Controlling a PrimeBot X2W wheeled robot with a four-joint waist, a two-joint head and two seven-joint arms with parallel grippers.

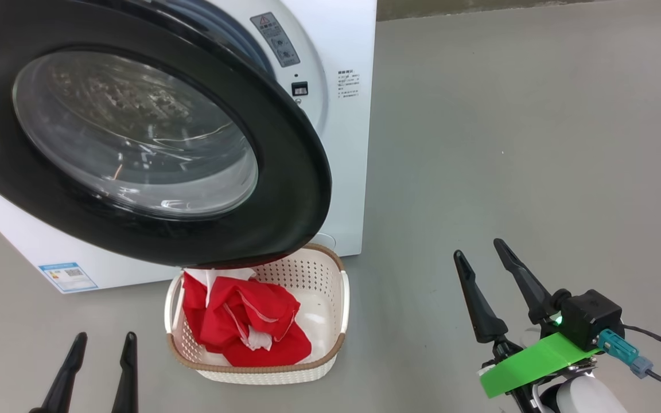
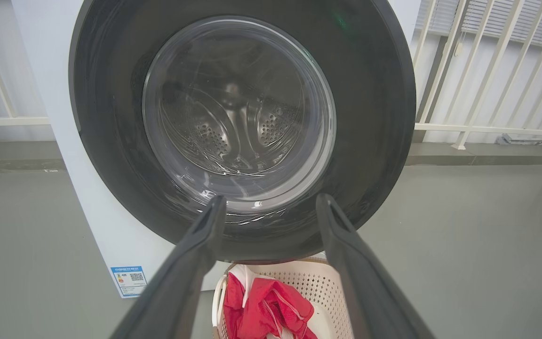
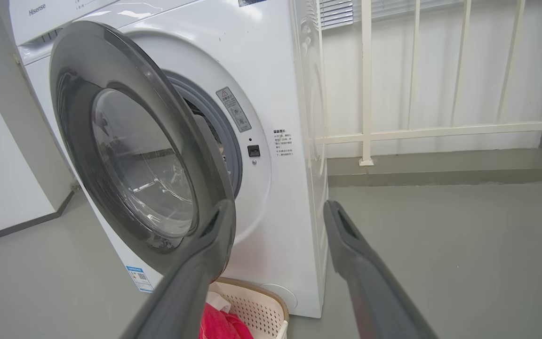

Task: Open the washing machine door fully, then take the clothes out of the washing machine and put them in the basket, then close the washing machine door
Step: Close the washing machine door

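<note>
Grey, smooth floor (image 1: 508,143) runs under everything, with a white railing (image 3: 412,132) behind. You are facing the washing machine (image 1: 348,115), a white box with a small blue label (image 1: 67,276) low on its front.

Your main concern, the washing machine door (image 1: 284,172), stands partway out from the front. It is a wide glossy black ring around a bulging clear glass bowl that catches streaks of light. Through that glass, the left wrist view gives you the steel perforated drum (image 2: 233,127). In the right wrist view you can see the grey rubber ring (image 3: 233,150) in the gap behind the door.

Below the door's lower edge sits the basket (image 1: 307,275), cream-white and perforated with a brown rim, on the floor just in front of the machine. Red clothes (image 1: 238,321) with white trim lie heaped in its left half.

Your left gripper (image 1: 105,338) and right gripper (image 1: 478,248) both stand spread wide and empty, apart from the door.
</note>
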